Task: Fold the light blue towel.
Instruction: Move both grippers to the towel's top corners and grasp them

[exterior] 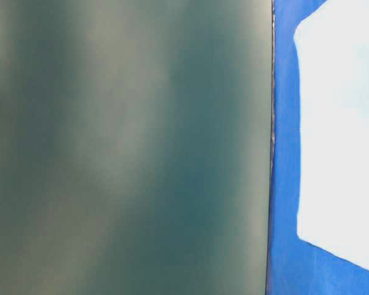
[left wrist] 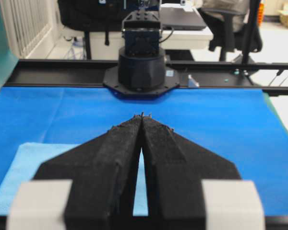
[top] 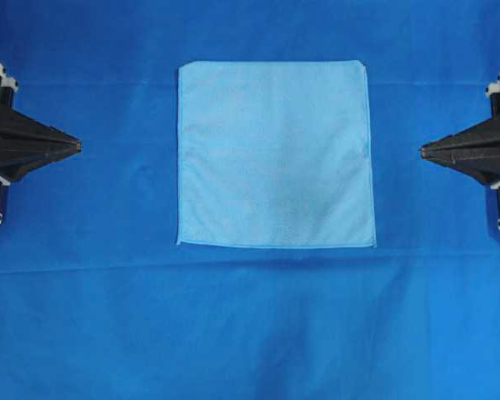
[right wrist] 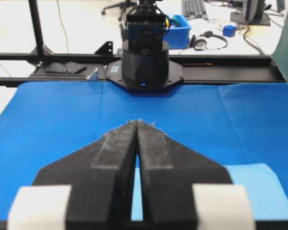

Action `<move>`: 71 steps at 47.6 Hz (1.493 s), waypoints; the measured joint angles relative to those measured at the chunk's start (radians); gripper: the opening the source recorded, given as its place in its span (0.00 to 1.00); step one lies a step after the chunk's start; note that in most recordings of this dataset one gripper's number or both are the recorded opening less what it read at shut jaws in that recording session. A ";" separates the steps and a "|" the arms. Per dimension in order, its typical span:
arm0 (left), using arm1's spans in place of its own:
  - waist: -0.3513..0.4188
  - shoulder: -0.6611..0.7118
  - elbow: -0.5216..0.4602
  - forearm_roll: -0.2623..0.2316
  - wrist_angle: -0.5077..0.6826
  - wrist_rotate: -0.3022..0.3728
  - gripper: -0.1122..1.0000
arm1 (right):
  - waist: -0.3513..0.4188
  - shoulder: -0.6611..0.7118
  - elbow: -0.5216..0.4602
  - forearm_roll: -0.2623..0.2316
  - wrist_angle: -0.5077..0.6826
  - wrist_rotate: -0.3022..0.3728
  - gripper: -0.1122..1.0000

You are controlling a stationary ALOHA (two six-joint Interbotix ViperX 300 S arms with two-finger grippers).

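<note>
From overhead, the light blue towel (top: 276,154) lies spread flat and square on the deep blue sheet (top: 250,325) that covers the desk, a little above the middle of the picture, its edges straight and unfolded. The left end effector (top: 77,147) sits at the left border with its tips pressed together, pointing right toward the towel's left edge and well apart from it; the right end effector (top: 423,151) mirrors it at the right border, likewise clenched on nothing, pointing left and well apart from the towel's right edge, so the towel lies between the two. The table-level view is mostly filled by a blurred grey-green surface (exterior: 129,147); to its right a strip of the blue sheet (exterior: 284,184) shows, with the towel (exterior: 341,129) washed out almost white on it, and neither end effector appears. In the left wrist view the left end effector (left wrist: 142,116) has its black fingers (left wrist: 110,158) meeting at the tips, and the towel (left wrist: 24,167) lies low and to the left beneath them, untouched, with the opposite arm's base (left wrist: 141,67) beyond the sheet. In the right wrist view the right end effector (right wrist: 137,122) is equally clenched and empty, the towel (right wrist: 257,189) showing at lower right under it
</note>
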 measured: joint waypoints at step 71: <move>0.551 1.167 -0.295 -0.018 -0.202 0.014 0.83 | -0.653 0.951 -0.222 -0.087 0.061 -0.012 0.60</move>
